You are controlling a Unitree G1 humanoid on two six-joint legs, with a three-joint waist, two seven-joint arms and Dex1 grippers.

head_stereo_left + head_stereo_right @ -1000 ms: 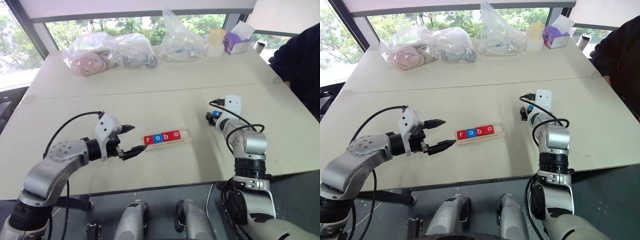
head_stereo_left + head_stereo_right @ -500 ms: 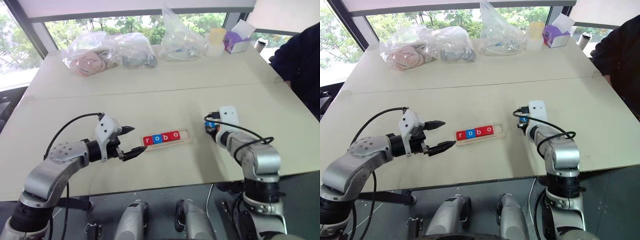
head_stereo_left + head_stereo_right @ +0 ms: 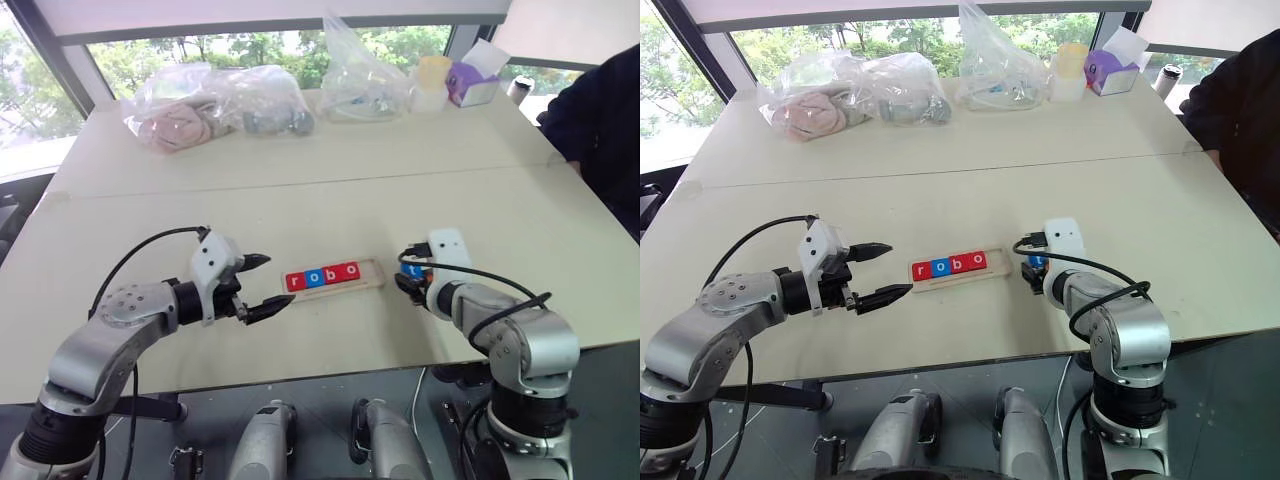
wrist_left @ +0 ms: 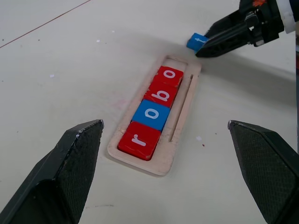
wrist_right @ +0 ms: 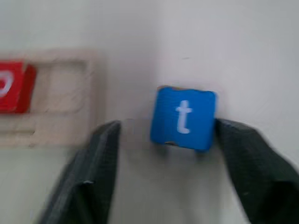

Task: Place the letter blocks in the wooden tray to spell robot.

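The wooden tray lies on the table, between the two grippers. In it there are four letter blocks in one row: a red "r", a blue "o", a red "b" and a red "o". The last place of the tray, at the end nearest to the right gripper, is free.

The left gripper hangs just beside the "r" end of the tray. Its fingers stand wide apart and hold nothing. In the left wrist view the tray lies ahead of them, in line with the gap between the two tips, and they do not touch it.

The fifth block, a blue "t", is between the fingers of the right gripper, just past the free end of the tray. In the right wrist view one finger touches one side of the block, while the other finger stands a little apart from the other side, so the fingers are parted and do not press the block from both sides. I cannot tell if the block rests on the table or is a little above it. It is apart from the tray, not inside it.

At the far edge of the table lie some clear plastic bags.
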